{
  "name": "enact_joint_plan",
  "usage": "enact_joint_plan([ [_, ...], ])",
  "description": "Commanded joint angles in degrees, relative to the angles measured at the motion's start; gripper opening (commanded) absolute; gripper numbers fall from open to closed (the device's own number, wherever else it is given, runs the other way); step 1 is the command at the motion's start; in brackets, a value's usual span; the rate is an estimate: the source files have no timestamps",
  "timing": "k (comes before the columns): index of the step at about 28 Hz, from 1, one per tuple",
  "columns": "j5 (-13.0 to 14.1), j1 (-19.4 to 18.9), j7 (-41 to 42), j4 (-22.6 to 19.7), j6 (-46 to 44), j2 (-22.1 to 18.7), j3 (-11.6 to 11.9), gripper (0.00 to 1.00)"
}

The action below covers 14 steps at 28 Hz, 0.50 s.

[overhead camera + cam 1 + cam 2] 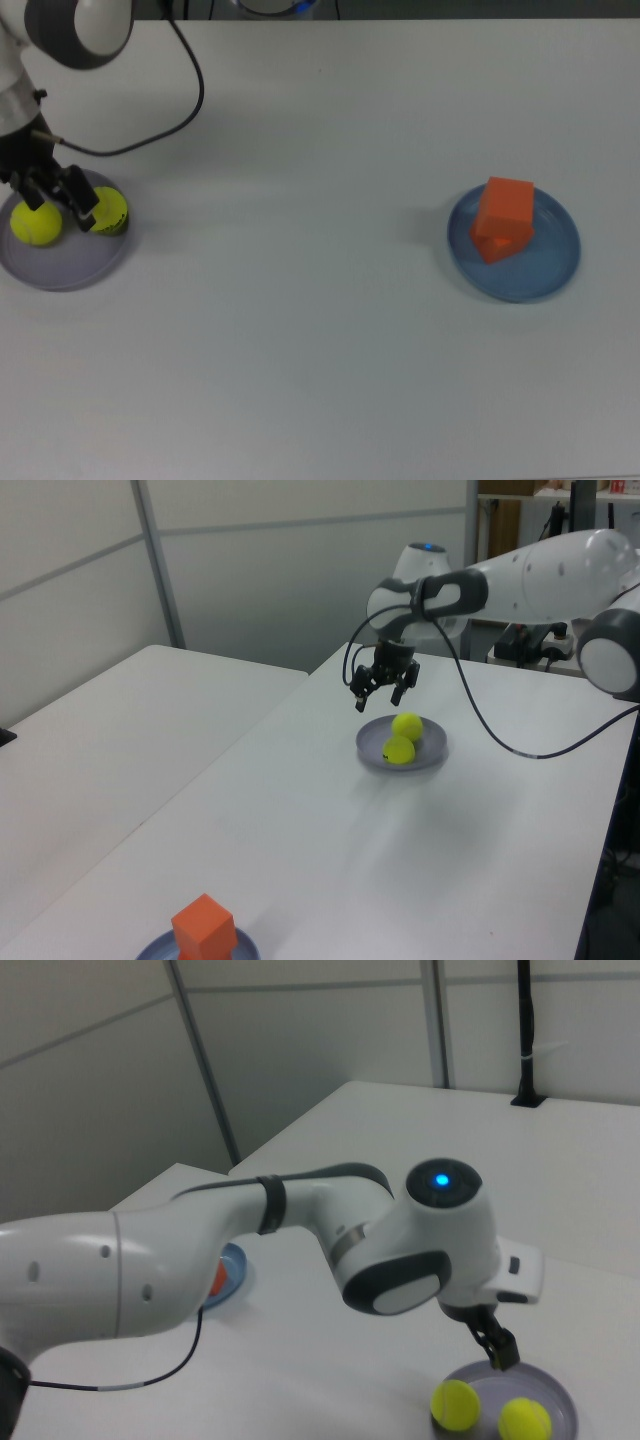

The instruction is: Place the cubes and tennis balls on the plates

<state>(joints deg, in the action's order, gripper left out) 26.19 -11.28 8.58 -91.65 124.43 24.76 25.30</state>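
Pale partition walls stand behind a long white bench [330,330] that carries everything here. At the top view's far left sits the lavender plate [62,268], and both tennis balls lie in it: one [34,223] toward the top view's left, the other [108,211] just beside it near the plate's rim. At the top view's right, well apart from all that, the blue plate [548,270] holds an orange cube [503,218]; it looks as though a second cube sits under the first, but only one is plain, and the left view shows just a single cube [204,928] at its near edge. The claw [381,688] hangs above the lavender plate [427,756] with its fingers spread wide and nothing between them, clear of the balls [407,726] below. Judged from how things lie, every piece is already on a plate, so the task seems done or all but done. The relation that matters for any coming move is vertical: the balls sit directly beneath and slightly to the left view's right of the claw, so a straight lift away should not disturb them.
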Motion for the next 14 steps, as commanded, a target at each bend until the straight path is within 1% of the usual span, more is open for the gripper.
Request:
enact_joint_plan([
  [1,-3.1,-2.1,-0.7,-1.5,-4.8,-5.0,0.3,1.0],
  [2,-4.5,-2.6,-2.0,-1.5,-6.1,-6.1,0.1,1.0],
  [3,-5.3,-2.9,-2.6,-1.5,-6.8,-6.8,-0.3,1.0],
  [6,-7.8,-3.0,-4.8,-1.5,-9.3,-8.8,-2.7,1.0],
  [7,-10.0,-3.0,-6.6,-1.5,-10.8,-10.4,-4.5,1.0],
  [9,-12.5,-3.0,-8.6,-1.5,-12.5,-11.9,-6.1,1.0],
  [11,-15.0,-3.0,-10.4,-1.5,-14.3,-13.4,-8.4,1.0],
  [12,-17.5,-2.9,-11.9,-1.5,-16.1,-15.0,-10.8,1.0],
  [14,-19.8,-2.9,-13.4,-1.5,-17.9,-16.6,-12.8,1.0],
])
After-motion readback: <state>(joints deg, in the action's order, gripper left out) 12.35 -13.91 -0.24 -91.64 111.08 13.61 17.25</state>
